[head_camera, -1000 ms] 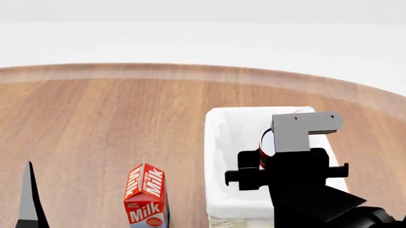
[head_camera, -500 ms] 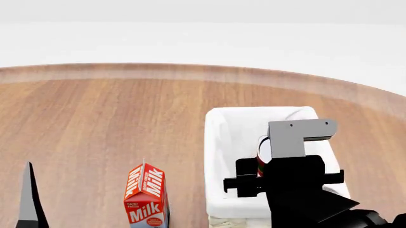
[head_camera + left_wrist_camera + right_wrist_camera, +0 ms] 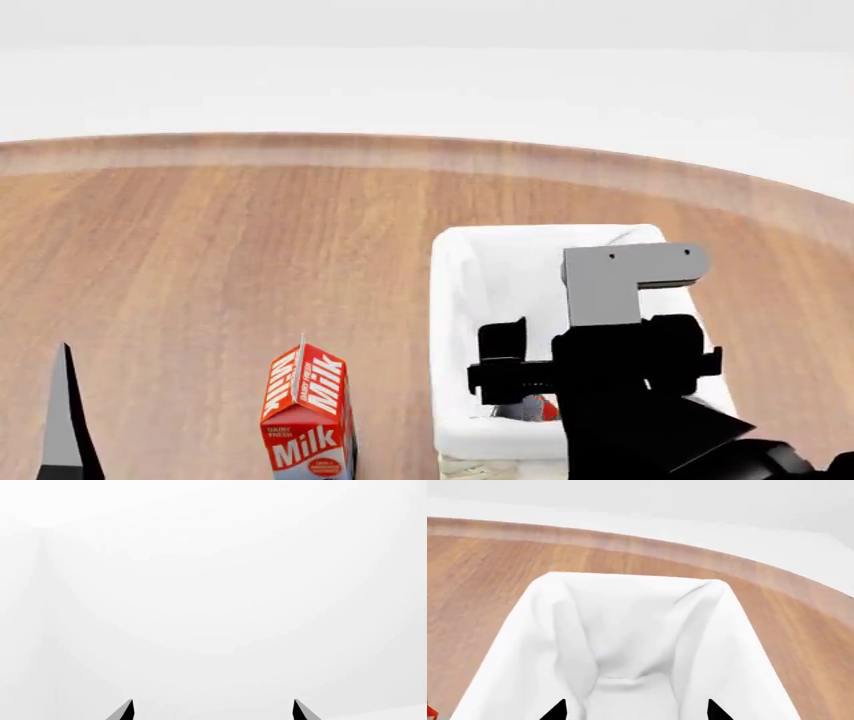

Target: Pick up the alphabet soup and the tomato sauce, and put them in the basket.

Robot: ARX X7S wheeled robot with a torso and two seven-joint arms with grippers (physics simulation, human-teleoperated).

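Smooth wood-grain table [image 3: 240, 250], soft white cloth basket [image 3: 461, 300] lining (matt), glossy printed milk carton [image 3: 307, 410]

Left gripper [image 3: 212, 711] — two dark fingertips [image 3: 124, 711] spread apart, jaws empty, plain white background

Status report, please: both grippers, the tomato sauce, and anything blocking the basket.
Right gripper open over the basket. Left gripper open, idle. Tomato sauce in basket. Milk carton beside it, not blocking.

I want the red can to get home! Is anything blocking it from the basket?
No. The tomato sauce is already down inside the basket, only partly seen below the right gripper, whose fingers are apart with nothing between them.
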